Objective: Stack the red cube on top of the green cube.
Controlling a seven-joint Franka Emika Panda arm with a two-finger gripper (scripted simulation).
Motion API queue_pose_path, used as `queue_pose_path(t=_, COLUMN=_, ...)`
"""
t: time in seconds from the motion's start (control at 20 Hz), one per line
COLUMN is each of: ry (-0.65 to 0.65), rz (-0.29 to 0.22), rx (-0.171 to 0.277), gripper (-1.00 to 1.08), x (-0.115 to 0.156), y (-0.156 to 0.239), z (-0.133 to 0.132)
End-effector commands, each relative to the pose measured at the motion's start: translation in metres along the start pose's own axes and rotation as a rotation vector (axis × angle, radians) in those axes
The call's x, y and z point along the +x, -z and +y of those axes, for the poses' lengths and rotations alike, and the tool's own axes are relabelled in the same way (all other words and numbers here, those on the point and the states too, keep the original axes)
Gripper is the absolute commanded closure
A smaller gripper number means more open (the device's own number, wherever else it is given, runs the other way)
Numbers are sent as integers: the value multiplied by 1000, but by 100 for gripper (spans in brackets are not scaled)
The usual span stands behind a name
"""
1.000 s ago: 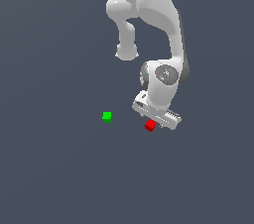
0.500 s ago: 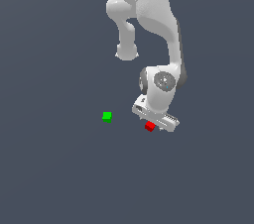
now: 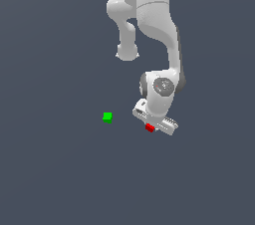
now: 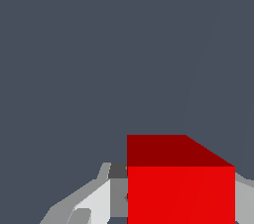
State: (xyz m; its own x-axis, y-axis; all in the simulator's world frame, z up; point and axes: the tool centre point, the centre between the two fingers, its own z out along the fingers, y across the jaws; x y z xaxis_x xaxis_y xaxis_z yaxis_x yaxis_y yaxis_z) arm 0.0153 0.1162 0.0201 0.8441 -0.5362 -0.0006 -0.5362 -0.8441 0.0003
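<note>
Hand (image 3: 152, 125) is gripping the red cube (image 3: 149, 128) w/ fingers closed, having lowered slightly; green cube (image 3: 107, 117) is waiting mid-frame left, so carry is next.

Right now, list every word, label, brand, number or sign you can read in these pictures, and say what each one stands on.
None: no readable text appears in either view.
The red cube has plain faces, no markings.
The green cube is plain too.
The gripper and the white arm carry no legible label or brand.
The grey floor is unmarked.
</note>
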Motion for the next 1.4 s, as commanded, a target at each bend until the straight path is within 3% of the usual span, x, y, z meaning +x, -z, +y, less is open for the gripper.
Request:
queue_pose_path(t=0.0, ry=0, rz=1, rx=0, gripper=108, x=0, y=0, z=0)
queue_pose_path(t=0.65, ry=0, rz=0, rx=0, gripper=108, x=0, y=11, z=0)
queue_pose_path(t=1.35, ry=0, rz=0, rx=1, gripper=108, x=-1, y=92, z=1)
